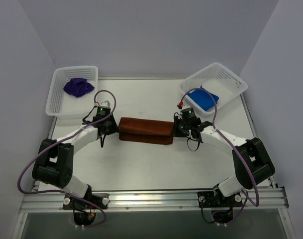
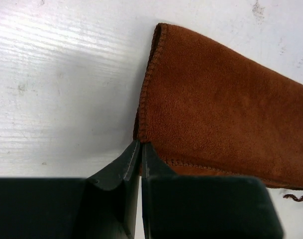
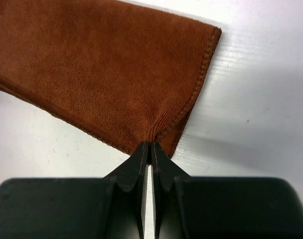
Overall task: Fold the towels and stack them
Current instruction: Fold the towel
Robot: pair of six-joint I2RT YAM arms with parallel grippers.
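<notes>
A rust-brown towel (image 1: 144, 130) is stretched as a long folded band across the middle of the table, between my two grippers. At its left end my left gripper (image 1: 113, 130) is shut on the corner; the left wrist view shows that corner of the brown towel (image 2: 216, 109) pinched at my left gripper (image 2: 140, 144). My right gripper (image 1: 175, 130) is shut on the right end, where the brown towel (image 3: 101, 64) bunches into my right gripper (image 3: 150, 145). A dark purple towel (image 1: 78, 87) lies crumpled in the left basket. A bright blue towel (image 1: 203, 98) lies folded in the right basket.
A white mesh basket (image 1: 59, 102) stands at the back left and another white mesh basket (image 1: 231, 79) sits tilted at the back right. Purple cables (image 1: 32, 164) loop beside both arms. The table's front rail (image 1: 151, 200) runs along the near edge.
</notes>
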